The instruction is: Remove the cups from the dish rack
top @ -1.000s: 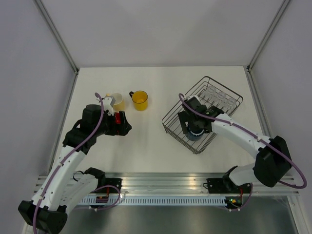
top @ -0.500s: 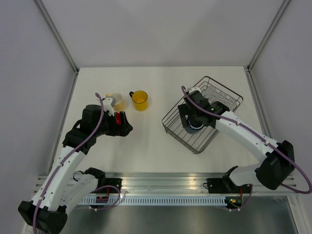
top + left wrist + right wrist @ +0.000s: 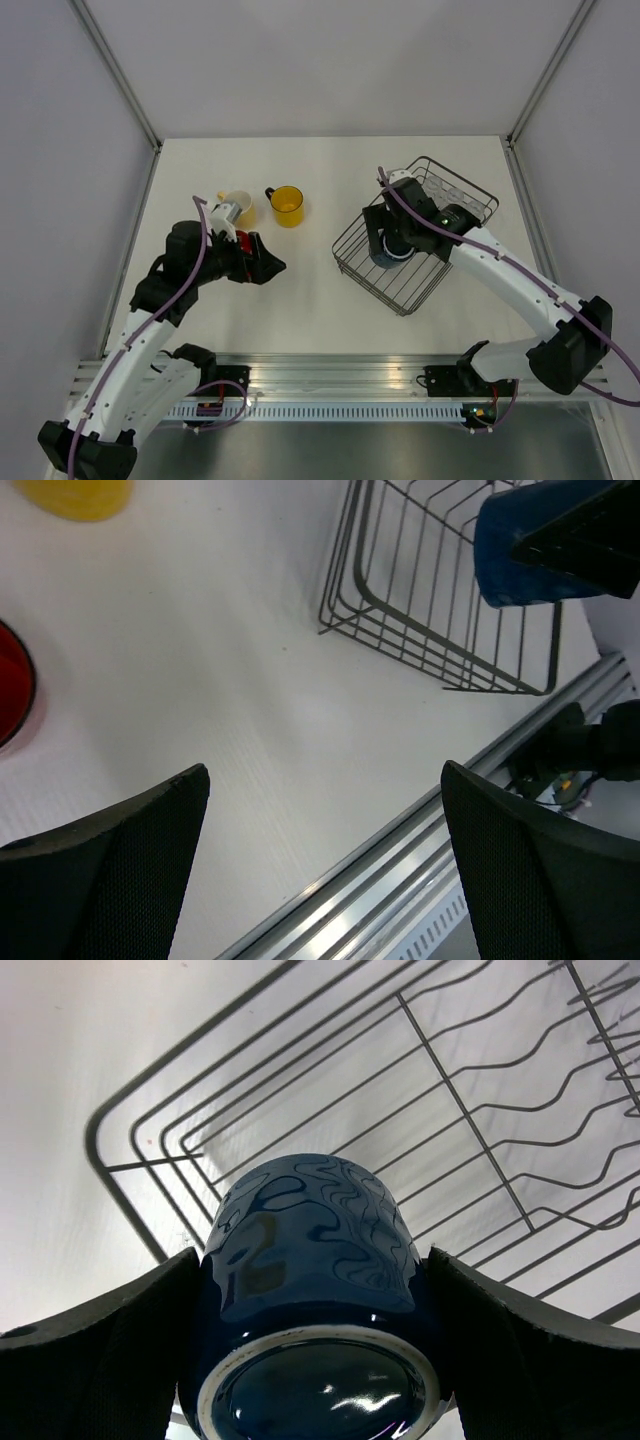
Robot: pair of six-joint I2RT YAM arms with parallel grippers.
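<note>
The dark wire dish rack (image 3: 420, 283) stands at the right; it also shows in the left wrist view (image 3: 420, 620) and the right wrist view (image 3: 300, 1090). My right gripper (image 3: 388, 246) is shut on the dark blue mug (image 3: 310, 1250), bottom towards the camera, held above the rack's near-left part; the mug also shows in the left wrist view (image 3: 510, 550). Clear glass tumblers (image 3: 447, 197) sit in the rack's far end. The pale yellow mug (image 3: 241, 207) and the bright yellow mug (image 3: 287, 206) stand on the table at the left. The red mug (image 3: 243, 243) stands beside my left gripper (image 3: 270, 265), which is open and empty.
The white table (image 3: 300, 300) ends in an aluminium rail (image 3: 330, 362) along the near edge, also in the left wrist view (image 3: 400, 860). Grey walls and frame posts (image 3: 120, 85) close in the left, right and far sides.
My right gripper has lifted the dark blue mug and carried it a little up and back over the rack. My left gripper has shifted slightly right, away from the red mug.
</note>
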